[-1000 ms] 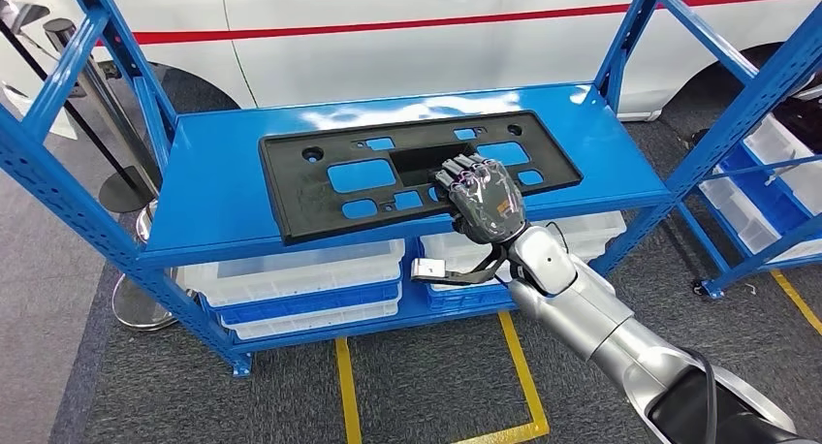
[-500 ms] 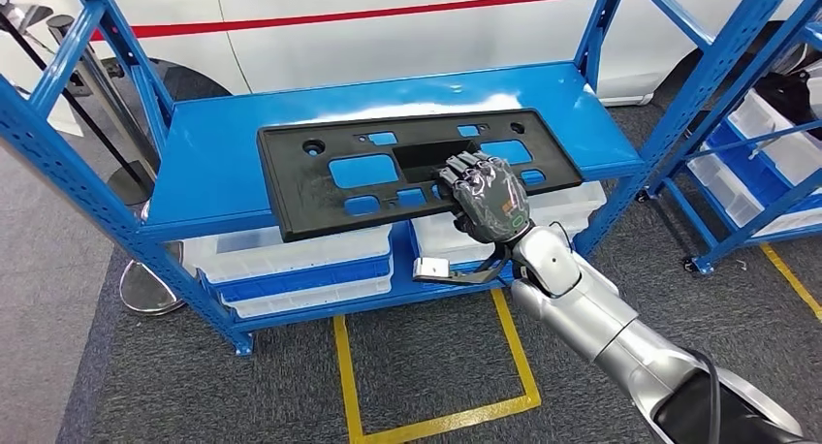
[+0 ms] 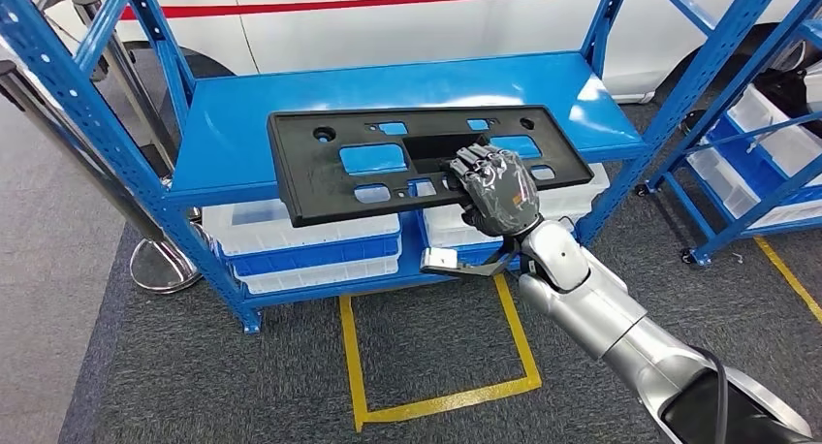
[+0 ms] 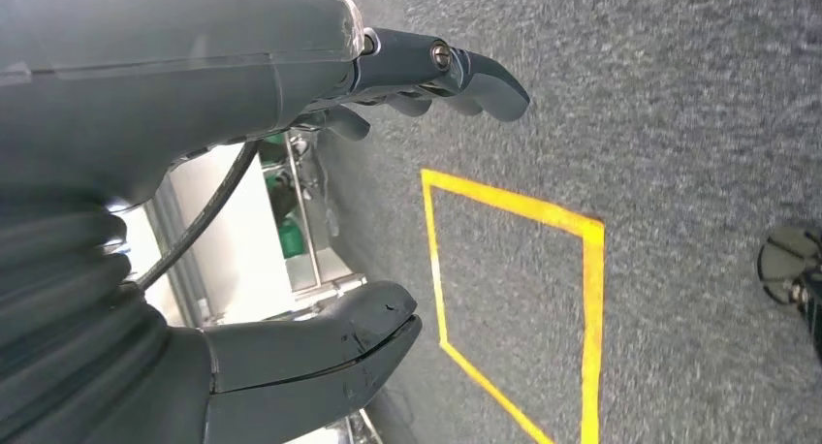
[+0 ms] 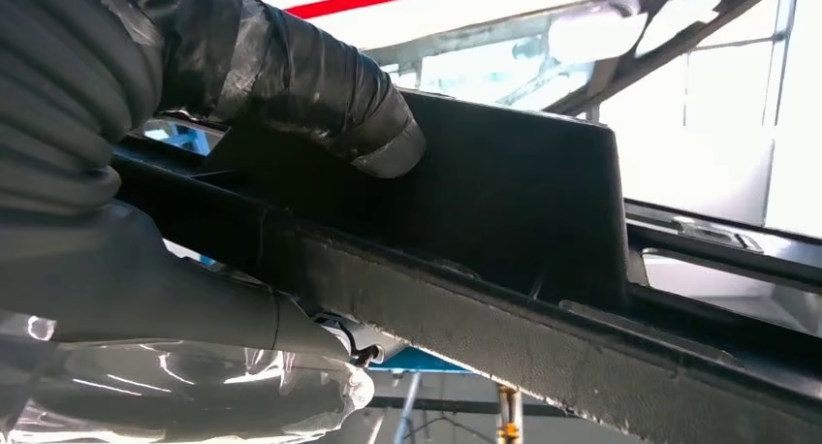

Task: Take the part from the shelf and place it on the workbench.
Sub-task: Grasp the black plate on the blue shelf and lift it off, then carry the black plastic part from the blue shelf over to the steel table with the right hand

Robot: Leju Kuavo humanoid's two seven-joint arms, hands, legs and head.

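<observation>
Since one second ago the whole head picture has shifted, so the camera moved, and the black part (image 3: 426, 160) now reaches with its near long edge out over the front edge of the blue shelf (image 3: 233, 139), where before more of it lay on the board. It is a long flat black panel with several cut-out openings through which the blue of the board shows, and it is held tilted, its far edge raised over the shelf board and its near edge beyond the front rail. The right hand (image 3: 492, 190) holds the part at the near edge, a little right of the middle: the dark fingers (image 3: 477, 161) lie together over the top face beside the middle recess, and in the right wrist view the taped thumb (image 5: 320, 85) presses against the part (image 5: 504, 221) from the other face, so the edge is clamped between them. The left hand (image 4: 291, 202) hangs over the grey carpet (image 4: 698, 95) with thumb and fingers apart and nothing between them. Under the shelf board stand white bins (image 3: 305, 240) on the lower level. On the carpet before the shelf is a yellow taped square (image 3: 441, 357). Behind the shelf stands a white car (image 3: 407, 17) with a red stripe
</observation>
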